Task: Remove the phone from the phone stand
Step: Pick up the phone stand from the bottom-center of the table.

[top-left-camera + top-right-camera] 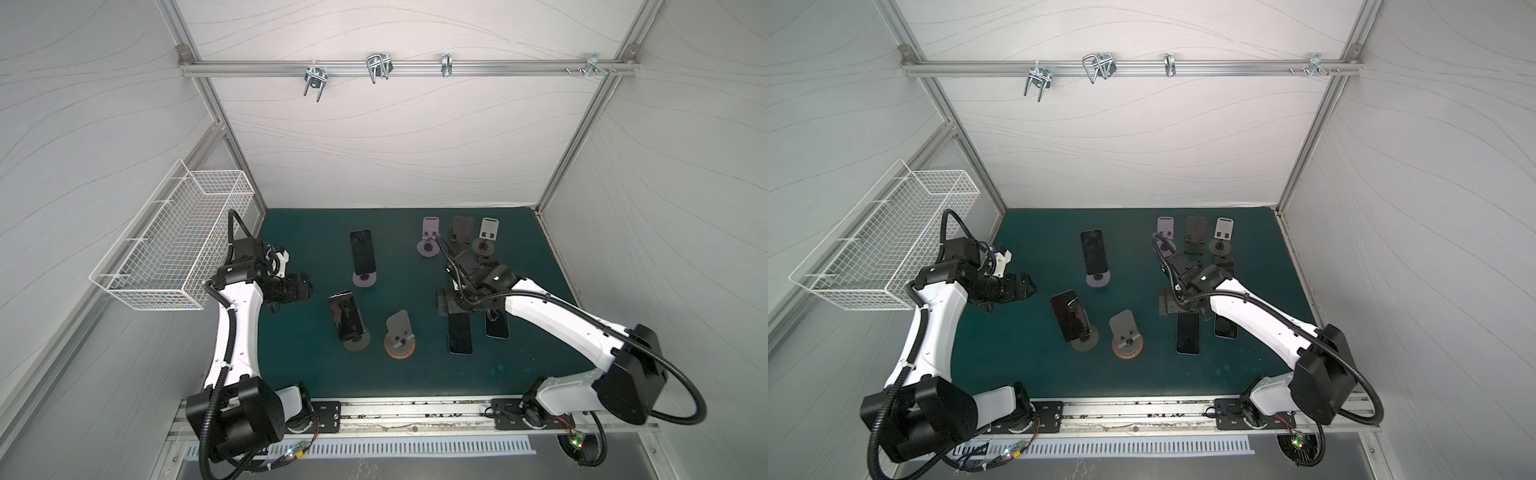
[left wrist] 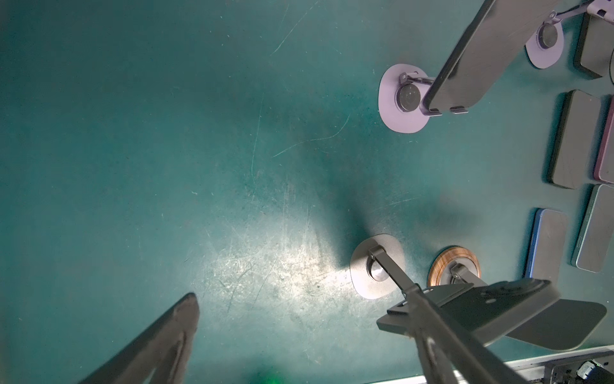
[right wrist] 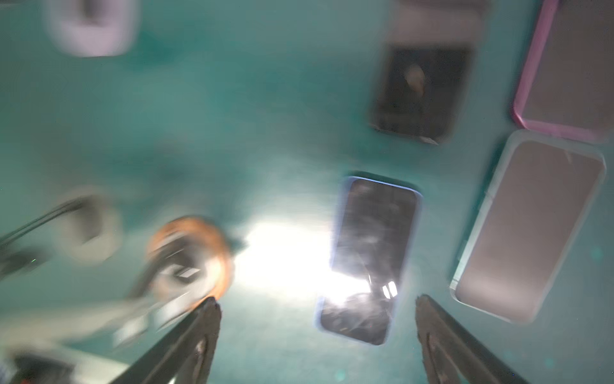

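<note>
Holds right jaws spread and empty over blue-edged phone (image 3: 368,252) lying flat on tabletop (image 1: 316,365), evidently clear of empty wood-based stand (image 1: 399,326); holds left jaws spread too, parked aside.

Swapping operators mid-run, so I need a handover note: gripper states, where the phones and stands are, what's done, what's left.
Grippers: the left gripper is open and empty over the left side of the mat. The right gripper is open and empty above the phones lying flat on the right side, among them the blue-edged phone.
Done: four stands are empty. They are the wooden-base stand, lilac back stand, dark back stand and silver back stand.
Left: two phones are still mounted, the rear phone and the front phone.
</note>
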`<state>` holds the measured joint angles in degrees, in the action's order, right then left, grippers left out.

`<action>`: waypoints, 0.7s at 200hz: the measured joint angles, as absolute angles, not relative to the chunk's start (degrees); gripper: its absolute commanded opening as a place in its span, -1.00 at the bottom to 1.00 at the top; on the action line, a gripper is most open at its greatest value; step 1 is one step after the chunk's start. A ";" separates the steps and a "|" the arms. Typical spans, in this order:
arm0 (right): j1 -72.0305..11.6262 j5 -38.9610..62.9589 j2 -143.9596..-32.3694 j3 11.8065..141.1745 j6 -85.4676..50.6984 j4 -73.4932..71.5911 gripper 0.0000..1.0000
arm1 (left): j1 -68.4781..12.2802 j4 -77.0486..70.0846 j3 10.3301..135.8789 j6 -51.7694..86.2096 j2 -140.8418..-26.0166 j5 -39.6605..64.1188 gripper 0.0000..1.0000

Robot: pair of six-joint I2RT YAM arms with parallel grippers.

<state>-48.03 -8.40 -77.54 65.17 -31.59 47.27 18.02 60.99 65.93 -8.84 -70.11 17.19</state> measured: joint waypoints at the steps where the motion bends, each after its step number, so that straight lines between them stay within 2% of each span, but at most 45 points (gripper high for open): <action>1: -48.31 -8.45 -77.45 65.25 -31.48 47.27 0.89 | 18.02 60.99 65.93 -8.82 -70.11 17.19 0.99; 35: -61.73 -10.00 -74.85 66.76 -28.93 47.20 0.94 | 18.02 60.99 65.93 -8.80 -70.11 17.02 0.99; 59: -67.79 -10.59 -74.72 66.63 -28.42 46.76 0.98 | 18.02 60.99 65.93 -8.80 -70.11 16.71 0.99; 105: -70.89 -12.14 -75.55 64.12 -27.53 40.27 0.98 | 18.02 60.97 65.93 -8.78 -70.11 16.51 0.99; 140: -70.91 -14.66 -81.56 63.46 -27.09 32.97 0.98 | 18.02 60.97 65.93 -8.78 -70.11 16.49 0.99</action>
<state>-70.91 -14.66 -81.56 63.46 -27.09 32.97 18.02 60.97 65.93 -8.78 -70.11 16.49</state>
